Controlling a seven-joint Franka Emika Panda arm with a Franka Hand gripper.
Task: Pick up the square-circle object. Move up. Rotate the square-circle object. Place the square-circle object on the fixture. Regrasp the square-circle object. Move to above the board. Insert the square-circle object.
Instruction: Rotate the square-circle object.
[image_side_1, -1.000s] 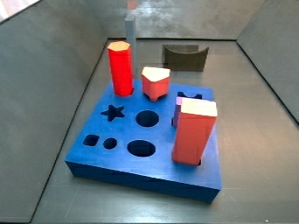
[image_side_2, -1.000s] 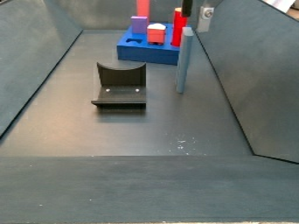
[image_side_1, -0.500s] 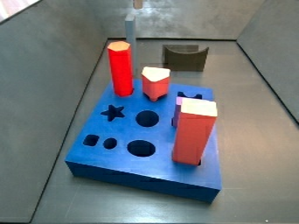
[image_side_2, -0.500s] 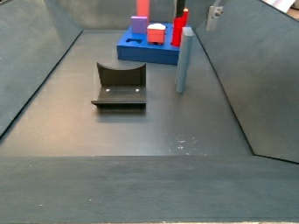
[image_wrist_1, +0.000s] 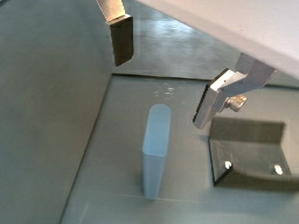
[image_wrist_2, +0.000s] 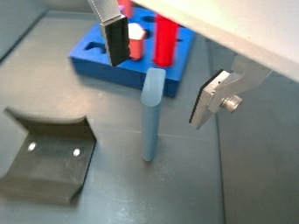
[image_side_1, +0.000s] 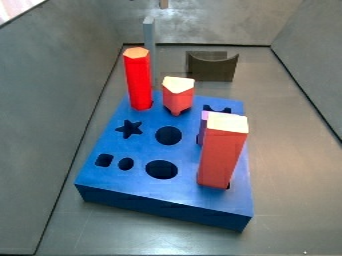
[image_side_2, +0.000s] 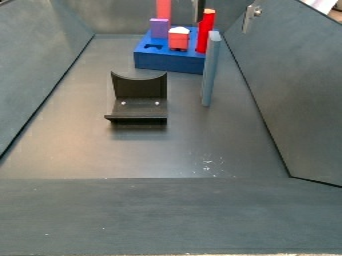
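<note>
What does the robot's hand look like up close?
The gripper, hanging above the standing grey-blue peg, has two flat silver metal plates for fingers. One carries a dark rectangular pad on its inner face, and the other shows a small round silver bolt on its outside. A broad pale body spans above them. No cables or markings show.

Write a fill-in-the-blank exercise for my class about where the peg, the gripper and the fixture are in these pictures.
1. The slim grey-blue peg stands ____ on the floor.
2. The gripper is above the peg with its jaws ____.
3. The notch of the fixture holds ____.
4. The board is coloured ____.

Missing words: upright; open; nothing; blue
</note>
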